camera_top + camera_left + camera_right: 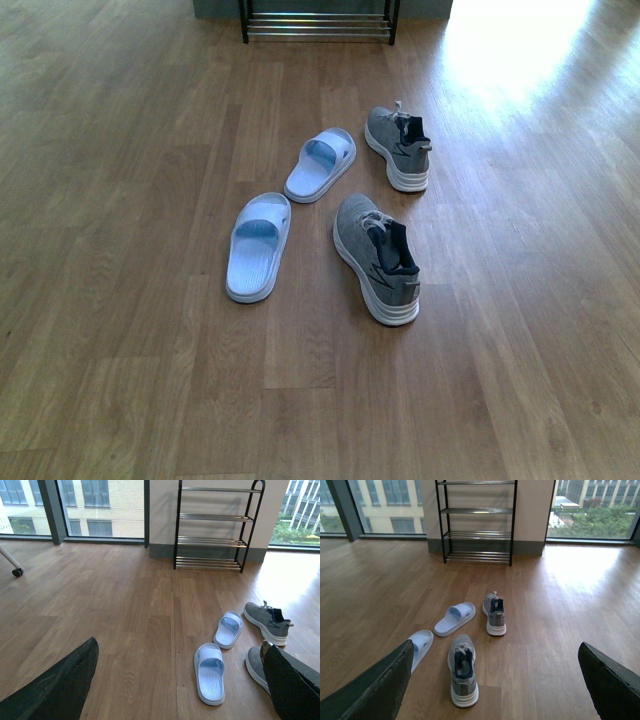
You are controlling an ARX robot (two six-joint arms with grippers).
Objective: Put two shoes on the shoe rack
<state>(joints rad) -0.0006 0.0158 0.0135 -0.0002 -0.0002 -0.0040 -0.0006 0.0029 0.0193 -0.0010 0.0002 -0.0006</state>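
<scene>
- Looking across the wooden floor [120, 300], we find both grey sneakers lying on it and neither on the shoe rack [318, 22], which stands at the floor's far edge against the wall.
- The near sneaker [377, 258] sits mid-floor with its toe pointing away from us. The far sneaker [398, 148] lies beyond it, nearer the rack and apart from the first.
- Two pale sandals lie to the left of the sneakers: the near slide [258, 247] is just beside the near sneaker, and the far slide [321, 165] is near the far one.
- Our left gripper [180, 642] and right gripper [496, 645] hang above the floor, jaws spread wide and grasping nothing.
- We judge the task not yet begun; a first grasp comes next.
- We could catch a slide by mistake, since it lies so close.
- The soft knit upper may fold under our pads, letting the shoe tip or slip.
- The rack's thin bars leave gaps, so a crookedly set sole could tilt or slide off.
</scene>
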